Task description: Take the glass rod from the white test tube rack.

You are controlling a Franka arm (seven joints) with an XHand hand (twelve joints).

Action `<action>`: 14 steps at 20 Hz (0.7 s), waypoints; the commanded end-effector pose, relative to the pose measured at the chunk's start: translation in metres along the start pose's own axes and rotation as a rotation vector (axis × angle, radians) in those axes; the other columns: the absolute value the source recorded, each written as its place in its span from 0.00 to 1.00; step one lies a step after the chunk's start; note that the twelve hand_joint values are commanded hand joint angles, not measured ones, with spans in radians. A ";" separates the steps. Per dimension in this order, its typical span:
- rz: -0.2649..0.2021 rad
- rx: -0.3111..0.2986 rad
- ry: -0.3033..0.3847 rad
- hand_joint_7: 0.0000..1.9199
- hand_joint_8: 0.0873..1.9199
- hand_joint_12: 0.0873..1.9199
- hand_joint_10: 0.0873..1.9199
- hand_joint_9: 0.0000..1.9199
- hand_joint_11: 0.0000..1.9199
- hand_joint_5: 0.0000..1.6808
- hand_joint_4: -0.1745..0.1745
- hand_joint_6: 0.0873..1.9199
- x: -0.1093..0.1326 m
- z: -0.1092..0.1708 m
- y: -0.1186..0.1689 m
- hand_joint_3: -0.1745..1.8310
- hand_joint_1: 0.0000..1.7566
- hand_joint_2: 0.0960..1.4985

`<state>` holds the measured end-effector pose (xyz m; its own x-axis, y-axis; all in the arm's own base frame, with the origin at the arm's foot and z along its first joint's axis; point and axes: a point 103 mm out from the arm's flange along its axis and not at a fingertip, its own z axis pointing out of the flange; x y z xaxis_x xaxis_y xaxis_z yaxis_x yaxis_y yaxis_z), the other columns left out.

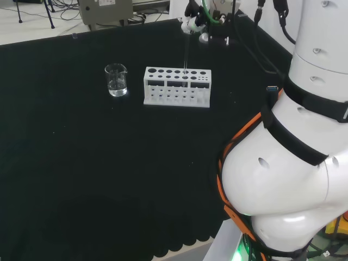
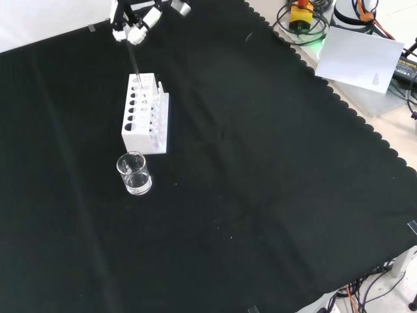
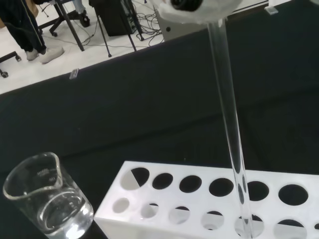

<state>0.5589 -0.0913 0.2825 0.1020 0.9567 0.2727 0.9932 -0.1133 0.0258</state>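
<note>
The white test tube rack [image 1: 176,87] [image 2: 146,116] [image 3: 199,209] lies on the black cloth, with several round holes in its top. A clear glass rod [image 1: 185,60] [image 2: 134,65] [image 3: 228,114] stands nearly upright over it, and its lower end reaches into a hole near one end of the rack. The hand [image 1: 194,23] [image 2: 135,27] [image 3: 197,9] is above the rack, its fingers pinched on the rod's top end.
A small glass beaker [image 1: 116,80] [image 2: 134,173] [image 3: 47,199] with a little clear liquid stands close beside the rack. The arm's white links [image 1: 293,136] take up the head view's right. A white sheet [image 2: 361,55] and cables lie beyond the cloth's edge.
</note>
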 end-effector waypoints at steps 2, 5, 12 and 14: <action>0.035 0.056 -0.011 0.80 0.48 0.34 0.22 0.97 0.94 0.78 0.00 0.21 0.009 -0.022 -0.020 0.00 0.70 0.69; 0.038 0.100 -0.017 0.81 0.47 0.34 0.21 0.98 0.94 0.80 0.00 0.19 0.015 -0.028 -0.026 0.00 0.70 0.68; 0.003 0.102 -0.053 0.82 0.47 0.34 0.20 0.99 0.94 0.82 0.00 0.15 0.037 -0.047 -0.040 0.00 0.70 0.68; -0.005 0.092 -0.056 0.82 0.47 0.34 0.20 0.99 0.94 0.82 0.00 0.15 0.043 -0.052 -0.042 0.00 0.70 0.68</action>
<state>0.5253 -0.0724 0.3256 0.1192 0.9625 0.2436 0.9914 -0.1018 -0.0828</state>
